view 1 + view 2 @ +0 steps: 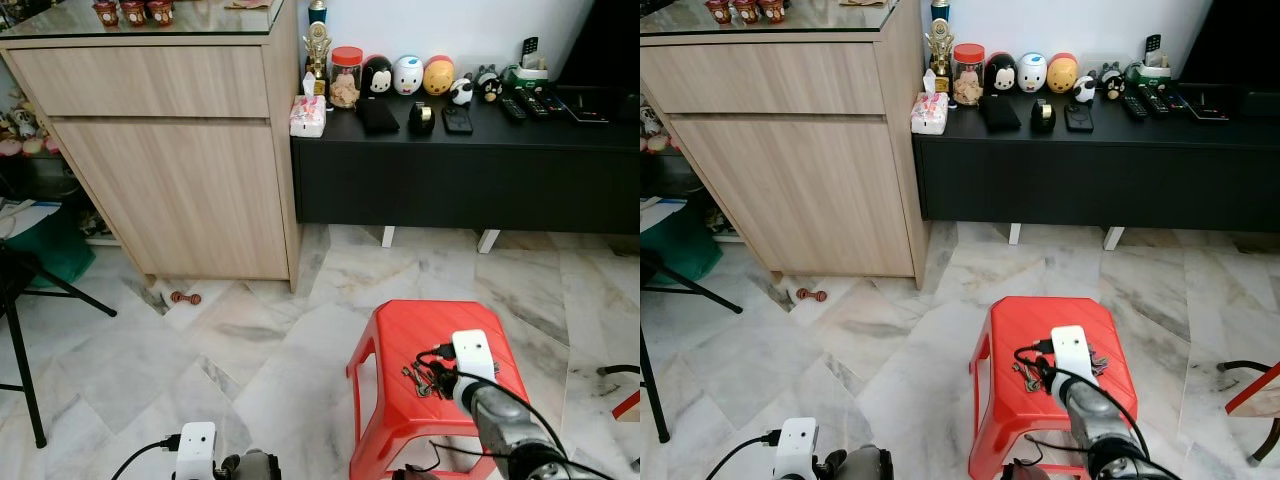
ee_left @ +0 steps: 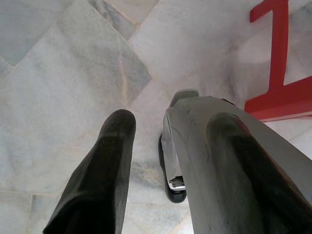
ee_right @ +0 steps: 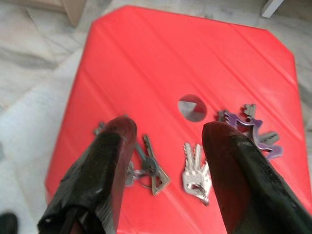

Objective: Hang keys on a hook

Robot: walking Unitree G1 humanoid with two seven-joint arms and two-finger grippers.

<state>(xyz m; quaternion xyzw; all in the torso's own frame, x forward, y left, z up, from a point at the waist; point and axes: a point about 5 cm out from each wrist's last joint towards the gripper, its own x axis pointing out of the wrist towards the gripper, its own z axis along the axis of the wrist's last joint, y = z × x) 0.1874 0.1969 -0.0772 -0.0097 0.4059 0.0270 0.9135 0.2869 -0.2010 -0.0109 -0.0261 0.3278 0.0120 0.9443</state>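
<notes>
1. A red stool (image 1: 400, 330) stands on marble floor (image 1: 250, 350), well apart from the wooden cabinet (image 1: 170, 150) and black console (image 1: 460, 170).
2. Silver keys (image 3: 195, 175) on a ring lie on the stool top beside a purple key holder (image 3: 253, 129).
3. The right gripper (image 3: 168, 146) hovers over them, fingers wide; a second bunch is partly hidden.
4. The left gripper (image 2: 165, 141) hangs low, fingers apart.

No readable txt anywhere. The jar (image 1: 346, 76) w/ red lid and the tissue pack (image 1: 307, 116) on the black counter (image 1: 460, 160) had print, but too small & blurred to read. The remotes (image 1: 530, 103) showed no legible btn marks. The red stool (image 3: 185, 73) and the keys (image 3: 196, 174) on it carried no letters or nos. that could be made out.
</notes>
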